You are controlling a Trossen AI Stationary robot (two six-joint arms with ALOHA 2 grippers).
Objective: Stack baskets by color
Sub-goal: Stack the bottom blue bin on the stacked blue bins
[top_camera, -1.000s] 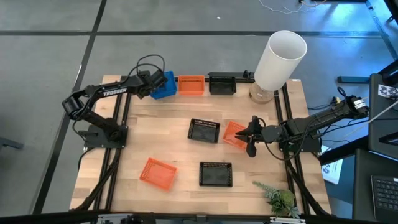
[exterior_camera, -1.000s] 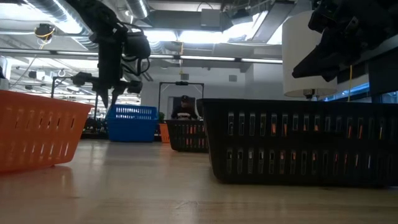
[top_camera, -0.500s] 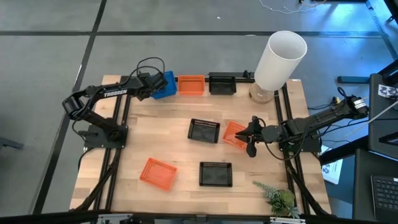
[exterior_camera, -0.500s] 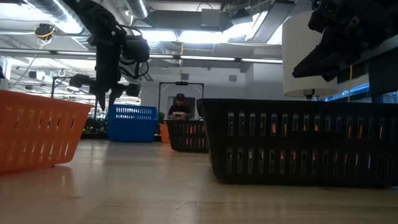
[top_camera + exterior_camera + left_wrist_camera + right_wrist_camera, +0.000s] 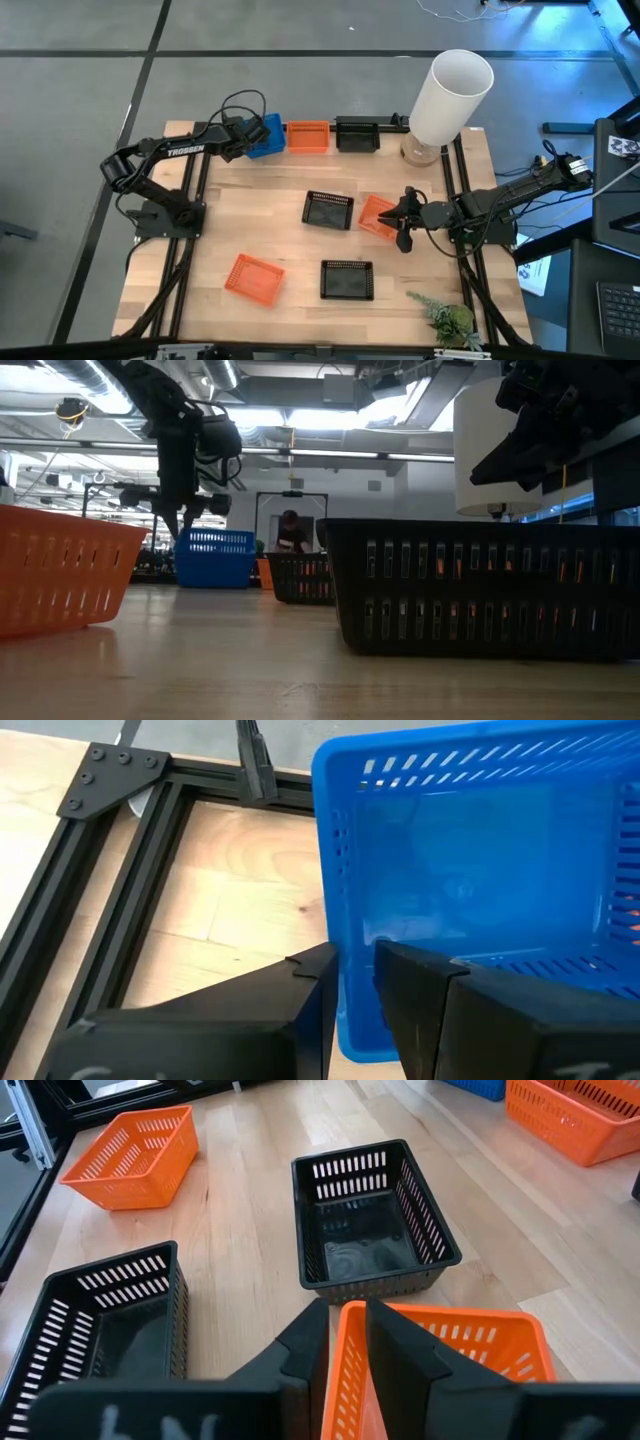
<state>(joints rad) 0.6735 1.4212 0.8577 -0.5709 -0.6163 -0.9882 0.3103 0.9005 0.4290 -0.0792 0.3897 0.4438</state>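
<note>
Left gripper slightly open at blue basket rim, right gripper slightly open above orange basket, open table ahead.

Bare wooden tabletop lies open left of centre. A tall white cylinder blocks the far right corner; a small green plant occupies the near right.

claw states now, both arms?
Left claw: slightly open at the blue basket wall.
Right claw: slightly open above the orange basket.
</note>
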